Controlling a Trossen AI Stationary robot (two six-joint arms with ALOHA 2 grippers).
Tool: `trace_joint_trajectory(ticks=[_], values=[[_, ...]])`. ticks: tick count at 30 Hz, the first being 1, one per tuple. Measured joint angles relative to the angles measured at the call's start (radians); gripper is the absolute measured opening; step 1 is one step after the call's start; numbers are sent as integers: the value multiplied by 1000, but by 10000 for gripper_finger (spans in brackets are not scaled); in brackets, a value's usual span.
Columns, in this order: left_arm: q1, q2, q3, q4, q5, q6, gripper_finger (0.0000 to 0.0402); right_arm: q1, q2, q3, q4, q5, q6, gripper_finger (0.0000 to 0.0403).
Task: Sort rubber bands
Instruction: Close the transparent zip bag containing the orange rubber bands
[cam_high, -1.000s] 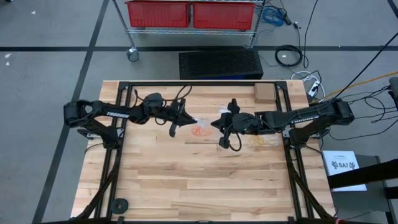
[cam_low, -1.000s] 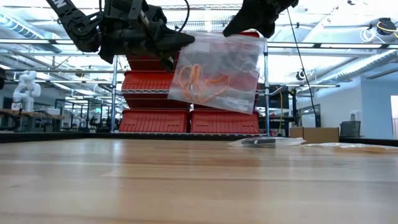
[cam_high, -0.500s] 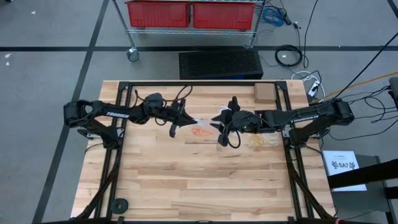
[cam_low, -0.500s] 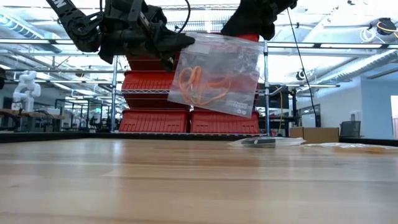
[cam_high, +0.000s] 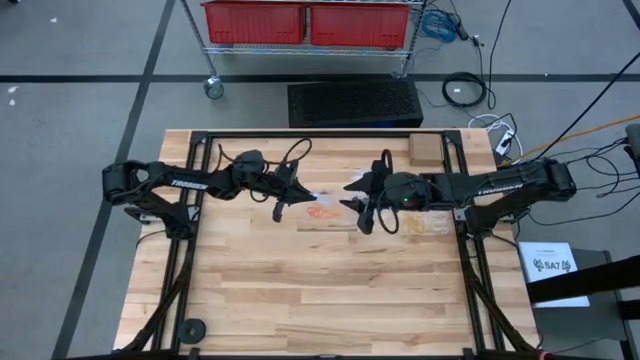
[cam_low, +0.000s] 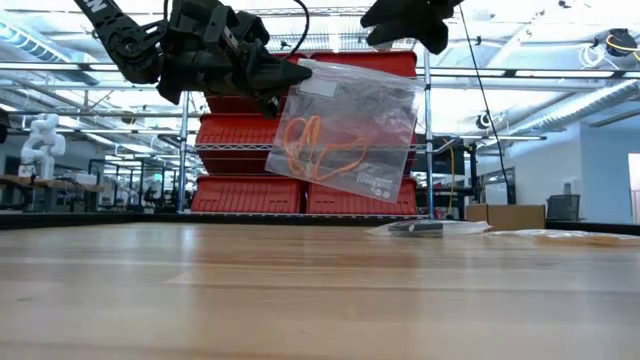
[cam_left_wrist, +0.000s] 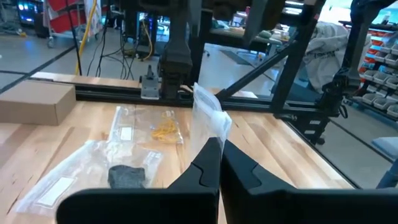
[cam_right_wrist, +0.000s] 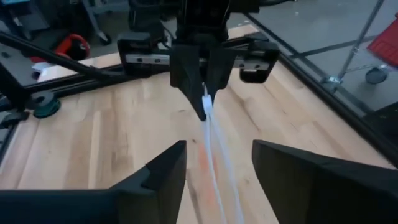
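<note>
Our left hand (cam_low: 290, 75) pinches a clear bag (cam_low: 345, 130) above the wooden desk (cam_low: 300, 290); our right hand (cam_right_wrist: 214, 168) is released; red bins (cam_low: 250, 195) behind.

orange bands: a tangle of thin orange rubber bands (cam_low: 322, 150), bunched in the lower half of a clear zip bag that hangs tilted in the air, upper centre of the low view; a small orange patch (cam_high: 323, 211) at the middle of the high view.
black bands: a dark clump (cam_left_wrist: 127, 177) inside a clear bag lying flat, lower left of the left wrist view.
yellow-tan bands: a loose pale-yellow heap (cam_left_wrist: 165, 130) in another flat clear bag, centre-left there; right of centre in the high view (cam_high: 424, 225).
</note>
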Motion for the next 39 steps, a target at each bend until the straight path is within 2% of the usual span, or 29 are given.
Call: trace_joint_trajectory(ticks=[8, 14, 20, 26, 30, 35, 37, 39], values=[[-8, 0, 0, -4, -4, 3, 1, -71, 89, 0, 75, -155, 10, 178], [-14, 0, 0, -25, -4, 3, 1, -133, 141, 8, 136, -183, -39, 177], [-14, 0, 0, -22, -4, 5, 1, -166, 226, 95, 133, -315, -91, 176], [-14, 0, 0, -22, -8, 7, 1, -166, 292, 173, 65, -335, -138, 171], [-14, 0, 0, -22, -8, 7, 1, -166, 308, 201, 33, -331, -150, 128], [-13, 0, 0, -18, -13, 8, 1, -162, 307, 203, 17, -316, -153, 24], [-11, 0, 0, -17, -15, 8, 1, -156, 307, 203, 8, -293, -159, 12], [-10, 0, 0, -17, -15, 9, 1, -149, 306, 203, -1, -285, -159, 17]])
